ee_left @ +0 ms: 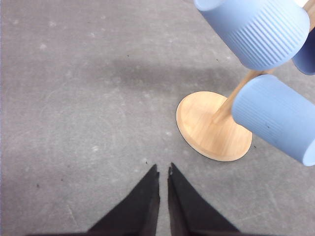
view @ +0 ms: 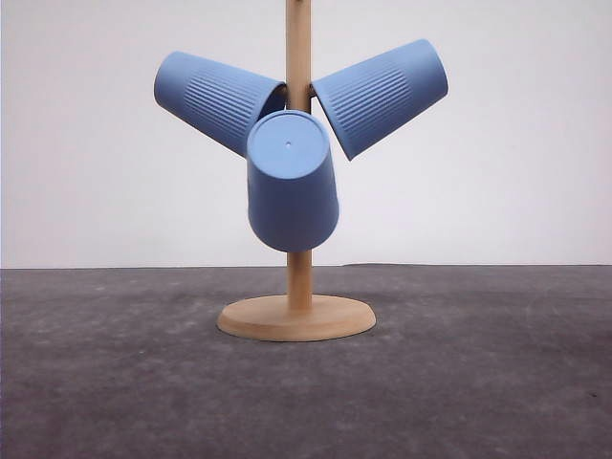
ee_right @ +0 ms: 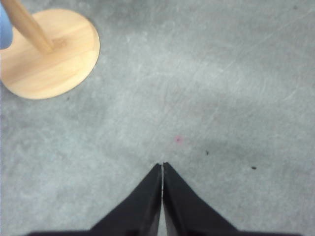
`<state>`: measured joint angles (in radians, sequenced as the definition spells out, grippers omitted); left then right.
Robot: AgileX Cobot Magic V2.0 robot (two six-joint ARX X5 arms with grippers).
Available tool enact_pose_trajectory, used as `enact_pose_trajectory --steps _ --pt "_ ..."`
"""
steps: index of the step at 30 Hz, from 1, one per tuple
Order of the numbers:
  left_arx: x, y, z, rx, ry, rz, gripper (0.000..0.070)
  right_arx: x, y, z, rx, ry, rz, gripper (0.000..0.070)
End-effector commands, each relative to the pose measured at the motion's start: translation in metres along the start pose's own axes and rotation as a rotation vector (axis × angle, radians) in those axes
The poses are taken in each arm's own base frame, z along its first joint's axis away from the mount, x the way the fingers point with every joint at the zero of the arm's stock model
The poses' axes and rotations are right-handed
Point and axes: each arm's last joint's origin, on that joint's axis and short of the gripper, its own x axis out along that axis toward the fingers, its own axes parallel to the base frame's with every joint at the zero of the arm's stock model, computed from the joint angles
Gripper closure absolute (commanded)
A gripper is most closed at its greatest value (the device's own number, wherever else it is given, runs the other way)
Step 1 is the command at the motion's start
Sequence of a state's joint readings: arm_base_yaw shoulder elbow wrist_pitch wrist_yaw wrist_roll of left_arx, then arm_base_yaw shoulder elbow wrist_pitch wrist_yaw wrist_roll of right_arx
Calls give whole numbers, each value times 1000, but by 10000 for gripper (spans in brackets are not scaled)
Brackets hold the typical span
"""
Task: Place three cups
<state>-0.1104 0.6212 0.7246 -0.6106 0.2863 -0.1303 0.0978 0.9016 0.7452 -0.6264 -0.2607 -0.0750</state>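
Three light-blue ribbed cups hang mouth-inward on a wooden stand (view: 296, 318): one cup (view: 215, 98) points up-left, another cup (view: 382, 96) up-right, and the third cup (view: 292, 182) faces me with its flat base. In the left wrist view, two of the cups (ee_left: 258, 29) (ee_left: 275, 118) hang over the stand's round base (ee_left: 211, 128). My left gripper (ee_left: 163, 171) is shut and empty above the grey table, a short way from that base. My right gripper (ee_right: 162, 166) is also shut and empty, well away from the base (ee_right: 49, 54). A sliver of a blue cup (ee_right: 4, 27) shows at the edge.
The grey mottled tabletop (view: 497, 382) stretches around the stand on all sides. A plain white wall (view: 516, 172) stands behind the table. The stand's upright pole (view: 298, 48) rises past the top of the front view.
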Motion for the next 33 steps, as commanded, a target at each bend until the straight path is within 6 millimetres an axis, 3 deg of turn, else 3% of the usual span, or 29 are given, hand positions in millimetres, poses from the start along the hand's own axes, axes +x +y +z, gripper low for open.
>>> enact_pose_trajectory --steps 1,12,17,24,33 --pt "-1 -1 3 16 -10 0 676 -1 0 3 -11 -13 2 700" --pt "-8 1 -4 90 -57 14 676 -1 0 3 -11 -13 2 700" --pt "-9 9 -39 154 -200 71 676 -1 0 4 -12 -17 1 700" --pt "6 23 -86 185 -430 206 676 -1 0 4 -12 -17 1 700" --pt "30 38 -124 163 -442 293 676 -1 0 4 -12 -17 2 700"
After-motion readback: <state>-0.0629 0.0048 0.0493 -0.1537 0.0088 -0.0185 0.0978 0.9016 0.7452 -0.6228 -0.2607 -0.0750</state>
